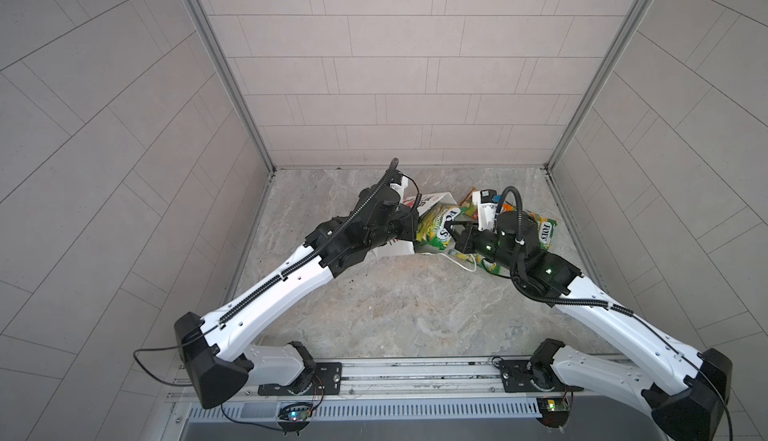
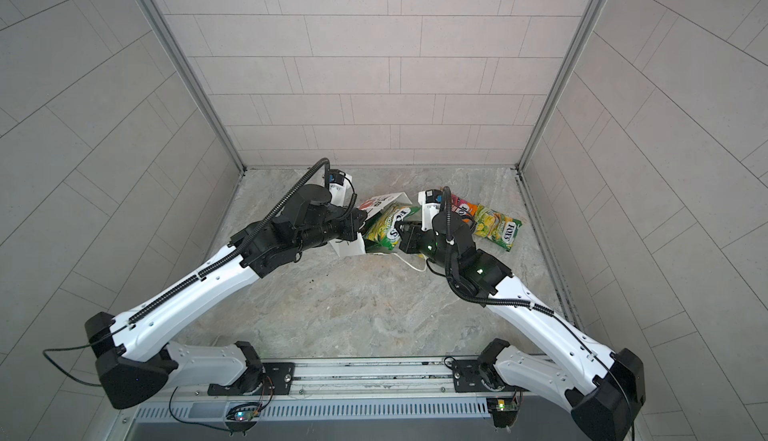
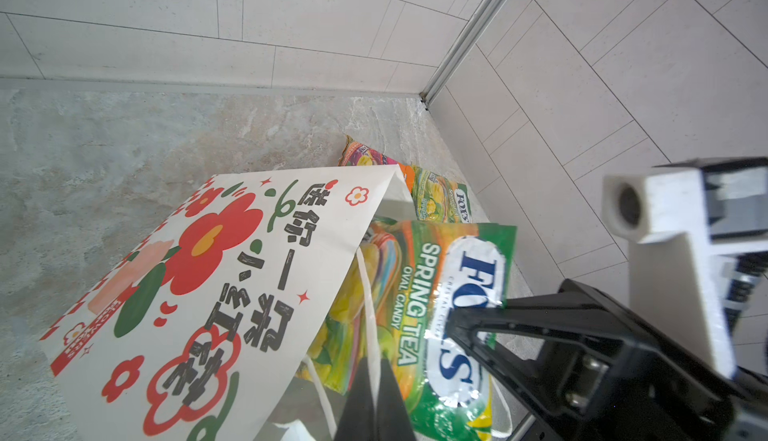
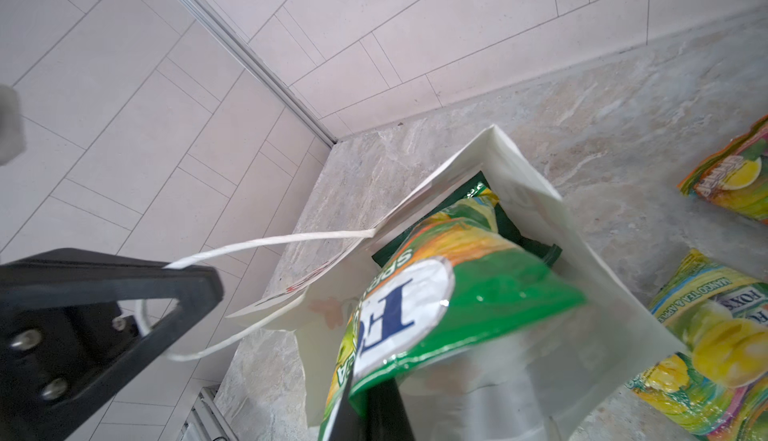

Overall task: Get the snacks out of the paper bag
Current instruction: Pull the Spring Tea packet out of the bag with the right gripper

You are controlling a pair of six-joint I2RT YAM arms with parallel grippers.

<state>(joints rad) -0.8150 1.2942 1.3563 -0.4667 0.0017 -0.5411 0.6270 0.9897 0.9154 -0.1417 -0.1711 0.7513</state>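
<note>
Bag (image 3: 216, 293) first, as the biggest and lightest thing on the table (image 1: 395, 314). It lies tipped on its side, mouth toward the right arm, and nothing pins it down. If the pull on its contents runs along the table rather than straight out of the mouth, I judge the whole bag will slide or crumple with it.

Inside, at the bottom, lies the crisp bag (image 4: 519, 235), dark green and only partly seen. Friction could carry it halfway out, and it might then wedge across the mouth.

On top of it is the packet (image 4: 436, 293), half out of the mouth, with the right claw (image 4: 365, 401) clamped on its near edge. Glossy film pinched at an edge may slip free, or the far corner may catch the bag's lip.

Beside the right arm, loose packets (image 2: 500, 229) already lie on the table, apart from the bag. A low swing of that arm could sweep them away.

Smallest is the cord (image 4: 270, 243), the bag's upper handle. The closed left claw (image 3: 373, 380) pinches it to hold the mouth open. The cord is thin, so a hard tug may slide it through the jaws or tear it from the paper, and the mouth would fall shut.
</note>
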